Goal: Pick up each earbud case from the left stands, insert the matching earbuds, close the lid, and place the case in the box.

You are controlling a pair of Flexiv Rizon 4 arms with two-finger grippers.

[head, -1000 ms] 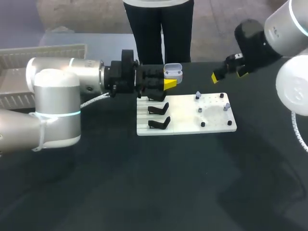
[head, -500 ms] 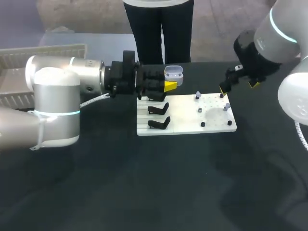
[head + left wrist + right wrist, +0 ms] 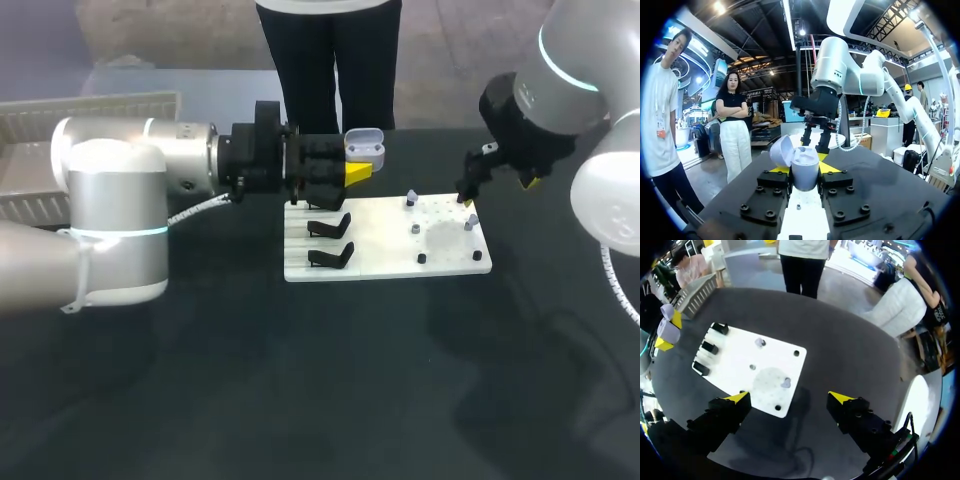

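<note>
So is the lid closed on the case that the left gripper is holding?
No, the earbud case between the fingers of the left gripper has its lid swung open and tilted back.

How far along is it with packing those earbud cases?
Done: one case is off the stands, which look bare. In hand: the left gripper is shut on that case, lid open; the right gripper hangs open over the earbuds on the white board. Left: putting earbuds in, closing the lid, placing it in the box, where no case shows.
</note>
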